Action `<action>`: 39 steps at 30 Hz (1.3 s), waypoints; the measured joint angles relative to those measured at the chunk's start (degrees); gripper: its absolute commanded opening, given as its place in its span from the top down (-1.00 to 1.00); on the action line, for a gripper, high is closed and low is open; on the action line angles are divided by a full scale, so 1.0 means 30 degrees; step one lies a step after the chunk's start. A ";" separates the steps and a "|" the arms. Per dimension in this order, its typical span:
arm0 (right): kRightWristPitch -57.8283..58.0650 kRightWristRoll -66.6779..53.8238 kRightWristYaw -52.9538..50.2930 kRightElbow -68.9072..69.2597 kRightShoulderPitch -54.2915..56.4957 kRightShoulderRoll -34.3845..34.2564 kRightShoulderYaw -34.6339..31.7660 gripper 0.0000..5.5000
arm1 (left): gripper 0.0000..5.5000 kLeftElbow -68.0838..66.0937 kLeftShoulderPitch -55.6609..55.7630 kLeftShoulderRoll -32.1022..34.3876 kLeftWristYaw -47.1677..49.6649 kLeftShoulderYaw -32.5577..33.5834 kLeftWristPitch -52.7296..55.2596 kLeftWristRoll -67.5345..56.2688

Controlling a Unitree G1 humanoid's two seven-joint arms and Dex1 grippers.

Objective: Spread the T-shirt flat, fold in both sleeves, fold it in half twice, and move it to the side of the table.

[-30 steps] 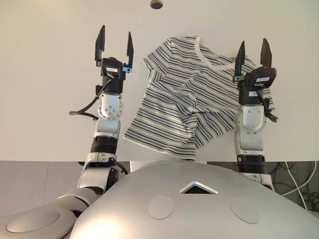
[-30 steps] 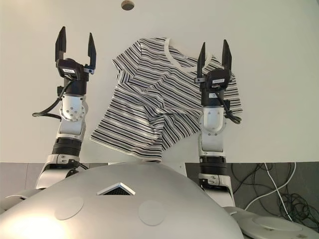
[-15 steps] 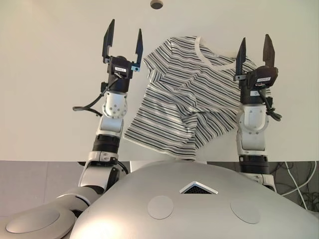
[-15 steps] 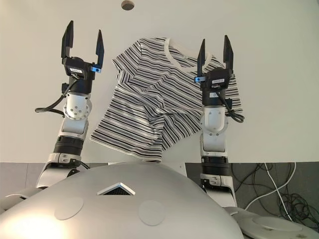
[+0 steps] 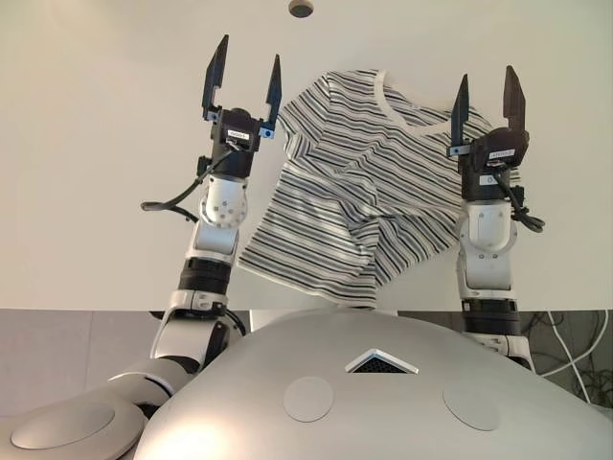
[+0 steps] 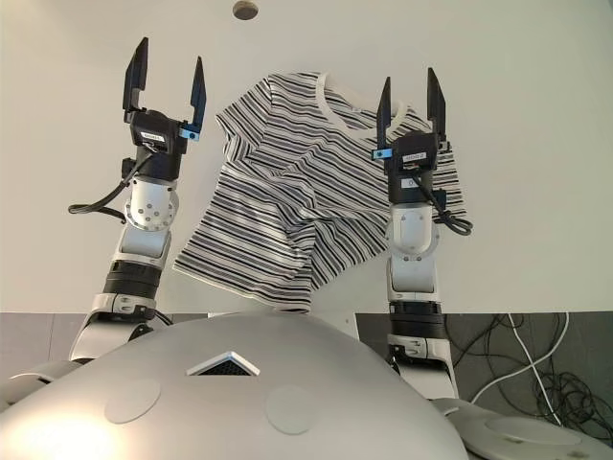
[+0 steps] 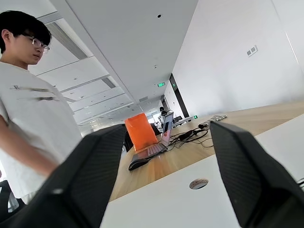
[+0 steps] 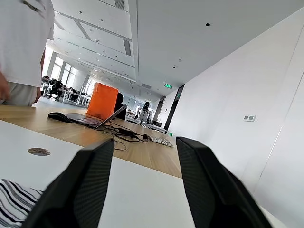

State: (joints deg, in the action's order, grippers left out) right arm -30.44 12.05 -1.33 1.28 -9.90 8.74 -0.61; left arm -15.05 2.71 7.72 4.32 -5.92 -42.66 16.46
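Observation:
A black-and-white striped T-shirt [image 5: 359, 182] lies rumpled on the white table [image 5: 96, 172], its white neckline toward the far side and its lower part bunched in folds. My left gripper [image 5: 243, 77] is raised just left of the shirt's left sleeve, fingers open and pointing up, holding nothing. My right gripper [image 5: 483, 91] is raised over the shirt's right sleeve, also open with nothing between its fingers. A striped corner of the shirt [image 8: 14, 202] appears in the right wrist view.
A round cable hole [image 5: 301, 9] sits in the table beyond the shirt. Cables [image 6: 536, 374] lie on the floor past the near right edge. Bare table lies left and right of the shirt.
My left arm has moved up and to the right, bringing its open gripper close to the shirt's left sleeve. My right gripper has turned slightly but stays where it was.

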 measured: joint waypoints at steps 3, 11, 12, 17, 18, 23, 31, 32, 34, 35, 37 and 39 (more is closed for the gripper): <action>-0.0002 0.0794 0.0839 0.0643 -0.0148 0.1525 -0.0019 0.12 | -0.18 -0.0018 0.0331 0.0587 -0.0594 -0.0865 -0.0089 0.1129; 0.2187 0.1634 0.6069 0.0527 -0.0277 0.9060 -0.1903 0.12 | -0.18 -0.5324 0.7686 0.3305 -0.2431 -0.4873 -0.0875 0.7214; 0.2481 0.2044 0.6291 0.0416 -0.0245 0.9596 -0.2011 0.12 | -0.18 -0.6161 0.8403 0.3481 -0.2002 -0.5275 -0.0970 0.7858; 0.3424 0.3964 0.8349 -0.1283 0.0118 1.2108 -0.0949 0.12 | -0.18 -1.1073 1.1331 0.3725 0.0114 -0.7545 -0.1194 1.0628; 0.3425 0.4338 0.8676 -0.1708 0.0181 1.2165 -0.0398 0.12 | -0.18 -1.1932 1.1560 0.3754 0.0481 -0.7872 -0.1162 1.1039; 0.3172 0.5522 0.9266 -0.3790 0.1876 1.2611 0.1488 0.12 | -0.18 -1.5155 1.2374 0.3861 0.2513 -0.9610 -0.0936 1.2130; 0.1822 0.8146 0.6991 -0.9817 0.7764 1.1865 0.4646 0.12 | -0.18 -1.7899 1.3947 0.3079 0.4219 -1.1348 -0.0111 1.2689; 0.1627 0.8701 0.6474 -1.0725 0.8649 1.1563 0.5149 0.12 | -0.18 -1.8257 1.4215 0.3049 0.4264 -1.1411 0.0234 1.2621; 0.1295 0.9459 0.5440 -1.2709 1.0361 1.0819 0.6059 0.12 | -0.18 -1.8950 1.4473 0.3103 0.4510 -1.1365 0.1111 1.2461; 0.1178 0.9793 0.4904 -1.3863 1.1428 1.0272 0.6619 0.12 | -0.18 -1.9284 1.4667 0.3157 0.4563 -1.1322 0.1669 1.2357; 0.0776 1.0576 0.3831 -1.5821 1.3122 0.9341 0.7635 0.12 | -0.18 -1.9729 1.4916 0.3503 0.4589 -1.1259 0.2487 1.2053; 0.0549 1.1184 0.2915 -1.7269 1.4280 0.8769 0.8414 0.12 | -0.18 -1.9945 1.4983 0.3892 0.4597 -1.1267 0.2953 1.1990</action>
State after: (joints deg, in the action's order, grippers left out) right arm -28.80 45.60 7.42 -50.53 32.94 35.05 24.63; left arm -74.89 47.66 19.39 18.11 -39.72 -33.80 52.43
